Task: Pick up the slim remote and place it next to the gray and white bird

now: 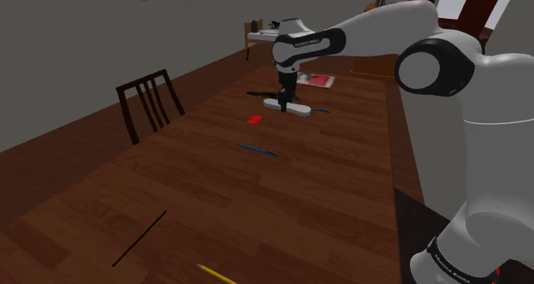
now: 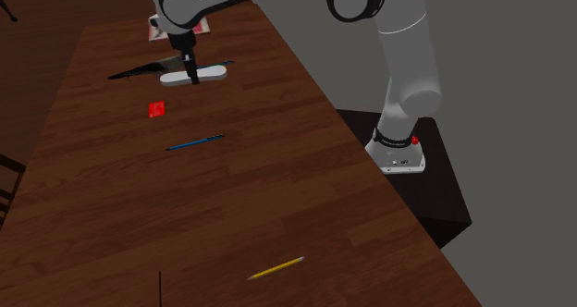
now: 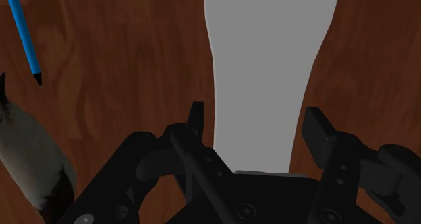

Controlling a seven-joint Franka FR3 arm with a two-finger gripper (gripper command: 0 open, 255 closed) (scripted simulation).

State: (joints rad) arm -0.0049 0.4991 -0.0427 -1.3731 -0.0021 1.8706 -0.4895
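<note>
Scanning the shoulder view from its left, you get a dark wooden slat-back chair (image 1: 152, 103) at the long brown wooden table (image 1: 334, 188), then a small flat red square (image 1: 255, 119). Next comes the slim pale grey-white remote (image 1: 299, 108), lying flat on the table with the all-black gripper (image 1: 286, 103) right over its middle, and a red-and-white book (image 1: 315, 80) sits just past it. The fingers (image 3: 196, 118) are spread, one on each side of the remote. As far as I can tell neither one is on it yet, so nothing's held. My worry is that the remote looks smooth and thin. If one finger lands first when they close, I'd guess it skids or twists sideways instead of getting clamped. And it wouldn't have far to go, because the wrist view has the grey, white and black bird figure (image 3: 30, 148) just beside the gripper, with a thin blue pen (image 3: 23, 34) near the same side of the remote. A sloppy close or a tilted lift could bump either one. That's also the bit the wrist camera gives you: the finger gaps and the bird's actual colours. From the shoulder camera the bird is just a dark streak by the remote, though you do get the whole table layout there.
</note>
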